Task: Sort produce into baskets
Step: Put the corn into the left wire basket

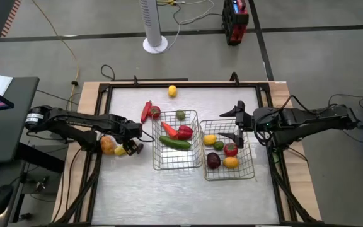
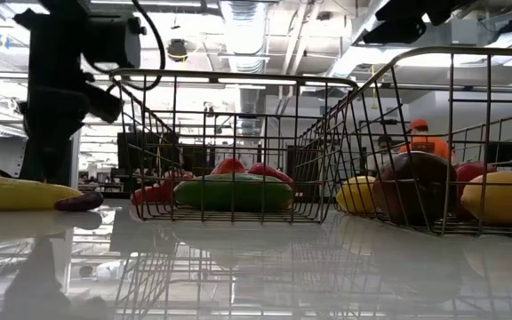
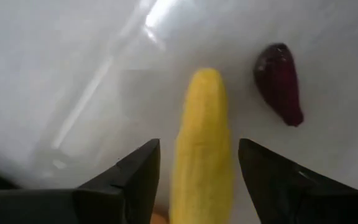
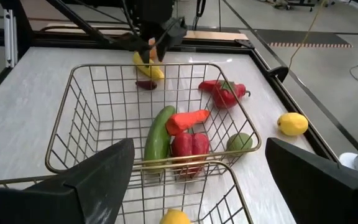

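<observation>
Near the table's left edge, your left gripper point(image 3: 197, 168) stands with its fingers half open on either side of a long yellow banana-shaped toy point(image 3: 202, 143), not closed on it. A small dark purple pepper-like piece point(image 3: 279, 82) lies just beside it. The left silver wire-mesh basket point(image 1: 194, 115) holds a green cucumber point(image 1: 174, 143), an orange carrot point(image 1: 169, 130) and a red pepper point(image 1: 185, 132). Your right gripper point(image 1: 239, 124) hangs wide open over the right wire basket point(image 1: 252, 171), which holds a dark plum point(image 1: 213, 161) and yellow and red fruit. One yellow lemon point(image 1: 172, 91) sits near the table's far edge.
</observation>
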You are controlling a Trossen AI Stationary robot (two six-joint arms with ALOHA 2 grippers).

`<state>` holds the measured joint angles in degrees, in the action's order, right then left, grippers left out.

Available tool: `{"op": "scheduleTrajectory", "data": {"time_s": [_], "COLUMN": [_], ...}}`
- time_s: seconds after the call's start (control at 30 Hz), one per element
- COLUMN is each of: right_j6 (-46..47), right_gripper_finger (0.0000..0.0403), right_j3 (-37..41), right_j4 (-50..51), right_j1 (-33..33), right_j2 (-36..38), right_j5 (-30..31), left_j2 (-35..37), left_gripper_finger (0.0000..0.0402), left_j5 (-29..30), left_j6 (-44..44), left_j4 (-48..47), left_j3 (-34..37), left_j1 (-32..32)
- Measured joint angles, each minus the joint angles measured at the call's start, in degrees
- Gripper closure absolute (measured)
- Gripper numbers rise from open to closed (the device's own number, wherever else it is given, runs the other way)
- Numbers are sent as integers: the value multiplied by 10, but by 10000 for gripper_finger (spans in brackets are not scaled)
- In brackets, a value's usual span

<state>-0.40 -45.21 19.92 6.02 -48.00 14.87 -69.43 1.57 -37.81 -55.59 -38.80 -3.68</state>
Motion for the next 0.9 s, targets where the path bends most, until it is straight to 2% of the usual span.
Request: {"op": "scheduleTrajectory", "data": {"time_s": [0.17, 0.33, 0.43, 0.6, 0.73, 0.9], "right_j6": [0, -5, -5, -5, -5, -2], "right_gripper_finger": [14, 14, 14, 14, 14, 14], "right_j3": [0, 0, 0, 0, 0, 0], "right_j4": [-4, -9, -9, -8, -8, -8], "right_j1": [0, 0, 0, 0, 0, 0], "right_j2": [0, 0, 0, 0, 0, 0], "right_j5": [0, 0, 0, 0, 0, 0], "left_j2": [0, 0, 0, 0, 0, 0], "left_gripper_finger": [165, 165, 187, 257, 305, 308], "left_j5": [-23, -24, -17, -16, -42, -42], "left_j6": [4, 10, 17, 22, 34, 61], "left_j4": [23, 27, 27, 27, 19, -27], "left_j3": [28, 46, 49, 49, 45, -14], "left_j1": [0, 0, 0, 5, 5, 5]}}
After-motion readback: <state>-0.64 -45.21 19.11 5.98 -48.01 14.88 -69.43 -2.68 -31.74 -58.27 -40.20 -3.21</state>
